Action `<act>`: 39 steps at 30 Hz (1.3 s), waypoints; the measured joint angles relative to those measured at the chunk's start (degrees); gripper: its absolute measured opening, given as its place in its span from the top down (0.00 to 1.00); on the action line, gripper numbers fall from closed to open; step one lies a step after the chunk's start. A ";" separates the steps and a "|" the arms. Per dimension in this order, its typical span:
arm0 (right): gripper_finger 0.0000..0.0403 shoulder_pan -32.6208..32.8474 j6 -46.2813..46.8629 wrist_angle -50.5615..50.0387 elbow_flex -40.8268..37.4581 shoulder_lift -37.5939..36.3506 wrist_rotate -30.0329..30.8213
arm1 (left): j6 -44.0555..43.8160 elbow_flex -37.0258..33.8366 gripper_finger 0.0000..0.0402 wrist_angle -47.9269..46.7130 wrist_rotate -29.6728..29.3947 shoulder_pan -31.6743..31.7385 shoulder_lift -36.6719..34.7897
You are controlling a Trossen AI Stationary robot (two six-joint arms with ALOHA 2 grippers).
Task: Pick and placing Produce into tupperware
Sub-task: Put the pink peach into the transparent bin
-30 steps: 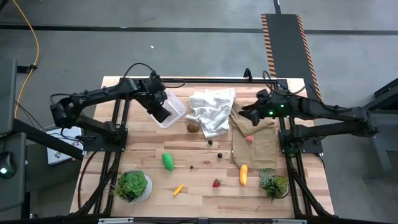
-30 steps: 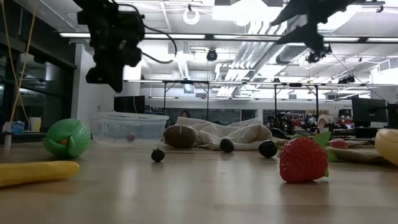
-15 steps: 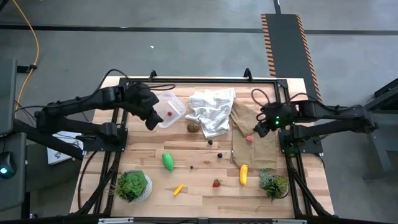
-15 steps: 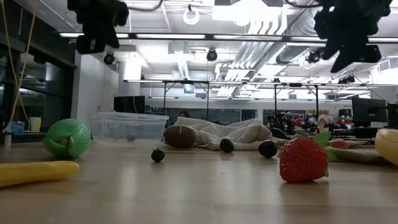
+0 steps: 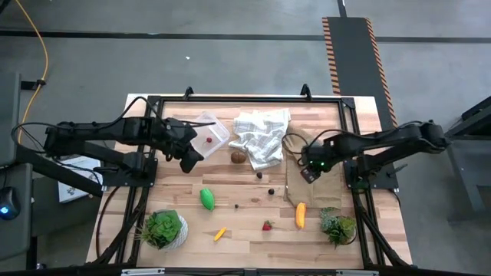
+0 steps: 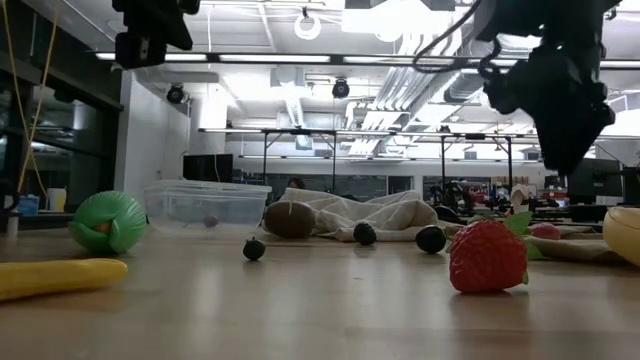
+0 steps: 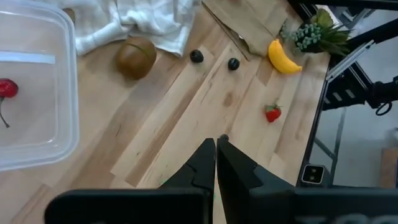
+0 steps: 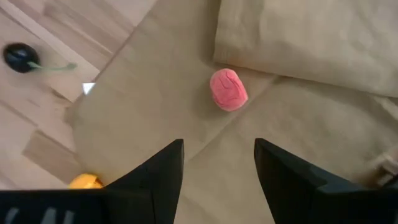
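The clear tupperware (image 5: 219, 126) stands at the far left of the table with a red berry (image 7: 6, 88) on its floor. My left gripper (image 7: 216, 144) hovers shut just near of it, holding nothing. My right gripper (image 8: 219, 149) points down, open, above a pink piece (image 8: 228, 89) that lies on the brown paper bag (image 5: 316, 188). Loose on the wood lie a green oval (image 5: 207, 198), a brown kiwi (image 5: 239, 157), a strawberry (image 5: 267, 225), a yellow-orange banana piece (image 5: 300, 215), a small yellow piece (image 5: 220, 233) and dark berries (image 5: 270, 192).
A white checked cloth (image 5: 261, 136) lies crumpled between the tupperware and the paper bag. Two potted plants stand near the front edge, one at the left (image 5: 163, 228) and one at the right (image 5: 338, 225). A black frame runs around the table's edges.
My left gripper has drawn back from over the tupperware toward the near edge and risen, staying shut. My right gripper has tipped from slanting to pointing down and has sunk toward the paper bag, moving toward the near edge until it stands over the pink piece.
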 joint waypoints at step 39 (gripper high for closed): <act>0.35 -3.63 -5.07 9.84 -5.22 6.32 2.38 | -1.84 0.00 0.99 -0.22 -3.39 -4.92 0.04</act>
